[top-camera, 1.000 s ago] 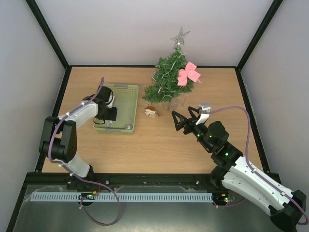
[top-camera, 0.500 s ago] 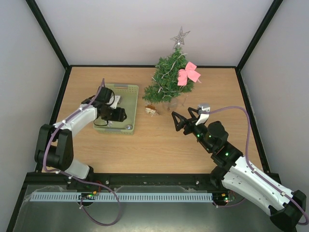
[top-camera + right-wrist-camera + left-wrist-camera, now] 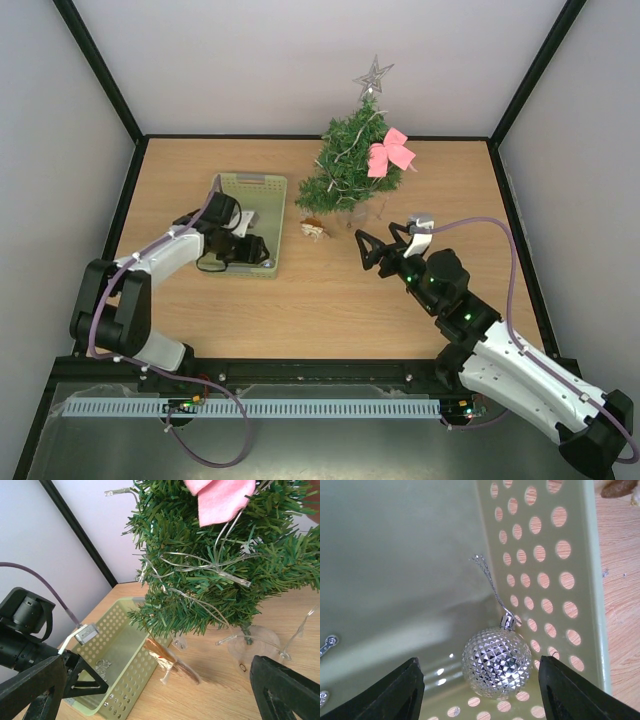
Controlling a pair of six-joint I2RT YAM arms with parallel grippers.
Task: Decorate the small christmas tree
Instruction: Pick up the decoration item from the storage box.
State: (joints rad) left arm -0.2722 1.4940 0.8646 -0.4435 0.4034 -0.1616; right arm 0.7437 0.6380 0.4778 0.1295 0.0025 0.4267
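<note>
The small christmas tree (image 3: 348, 165) stands at the back of the table with a silver star (image 3: 372, 76) on top and a pink bow (image 3: 390, 152); it fills the top of the right wrist view (image 3: 215, 565). A silver faceted ball ornament (image 3: 496, 662) with a thread loop lies in the near right corner of the pale green basket (image 3: 410, 555). My left gripper (image 3: 479, 690) is open, its jaws on either side of the ball, not touching it. In the top view it (image 3: 258, 248) is inside the basket (image 3: 262, 190). My right gripper (image 3: 364, 250) is open and empty, right of the basket.
A small brown and gold ornament (image 3: 314, 231) hangs or rests under the tree's lowest left branch, also in the right wrist view (image 3: 167, 661). A silver snowflake piece (image 3: 102, 669) lies on the basket floor. The tree's clear stand (image 3: 250, 647) sits on the wood.
My left gripper has swung right and toward the near right corner of the basket, over the silver ball. The right arm has barely moved.
</note>
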